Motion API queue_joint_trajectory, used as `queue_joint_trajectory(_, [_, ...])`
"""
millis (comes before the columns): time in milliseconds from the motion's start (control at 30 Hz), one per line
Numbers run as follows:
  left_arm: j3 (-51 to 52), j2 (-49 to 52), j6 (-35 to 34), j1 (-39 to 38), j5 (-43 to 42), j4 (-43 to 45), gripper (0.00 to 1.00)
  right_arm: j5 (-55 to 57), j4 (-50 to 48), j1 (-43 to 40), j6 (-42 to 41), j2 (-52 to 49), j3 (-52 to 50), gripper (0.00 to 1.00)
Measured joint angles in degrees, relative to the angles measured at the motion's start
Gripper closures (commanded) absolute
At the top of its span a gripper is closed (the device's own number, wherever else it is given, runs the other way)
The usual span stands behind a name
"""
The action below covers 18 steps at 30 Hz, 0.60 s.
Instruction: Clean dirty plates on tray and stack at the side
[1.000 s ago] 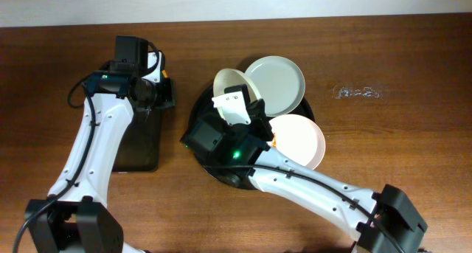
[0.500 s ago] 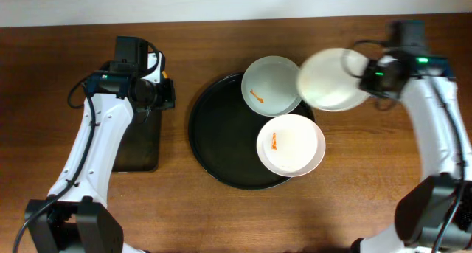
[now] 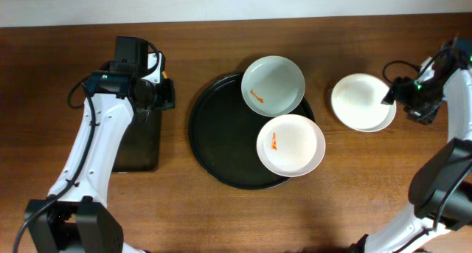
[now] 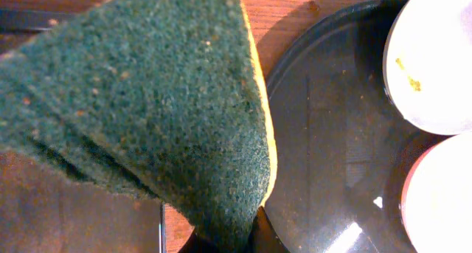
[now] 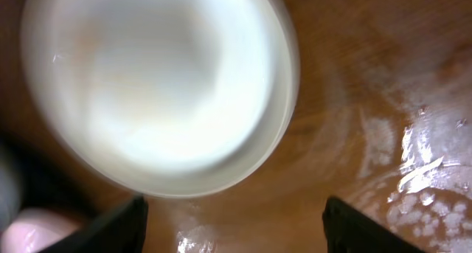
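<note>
Plates (image 3: 290, 144) marked with orange smears, likely stiff, slick and breakable, best pinched at the rim, sit on the round black tray (image 3: 214, 146). One clean plate (image 3: 360, 102) lies on the table (image 3: 383, 194) just ahead of the wide-spread right hand (image 3: 392, 98). The left hand (image 3: 151, 94) grips a green scouring sponge (image 4: 147, 105).

green sponge (image 4: 147, 113) beside small rectangular black tray (image 3: 140, 146).

Plates, white: 3 total. W/ orange smear: 2, upper plate (image 3: 273, 85), lower plate (image 3: 290, 144). Unmarked plate (image 3: 360, 102): 1. Round blk tray (image 3: 221, 135): 1. Rect. blk tray (image 3: 140, 146): 1. Green sponge (image 4: 147, 113): 1. Arms: 2, left arm (image 3: 92, 146), right arm (image 3: 463, 98).
</note>
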<state>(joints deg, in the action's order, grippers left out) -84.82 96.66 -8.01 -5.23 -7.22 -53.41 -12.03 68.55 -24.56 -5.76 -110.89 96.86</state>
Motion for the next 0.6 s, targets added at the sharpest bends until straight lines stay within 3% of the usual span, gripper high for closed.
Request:
queue_joint_trajectory(133, [0.02, 0.0, 0.0, 0.02, 0.0, -0.17, 0.98, -9.2, 14.05, 6.67, 7.15, 4.11, 3.65, 0.3])
queue_joint_trajectory(300, [0.04, 0.0, 0.0, 0.02, 0.0, -0.83, 0.98, -11.72, 15.85, 18.16, 9.03, 4.33, -0.48, 0.38])
queue_joint_trajectory(433, [0.22, 0.0, 0.0, 0.02, 0.02, -0.96, 0.98, -9.86, 6.8, 26.4, 4.13, 4.44, -11.3, 0.38])
queue_joint_trajectory(600, [0.26, 0.0, 0.0, 0.02, 0.0, -1.27, 0.98, -6.34, -2.58, 29.46, -0.68, 4.44, -20.2, 0.38])
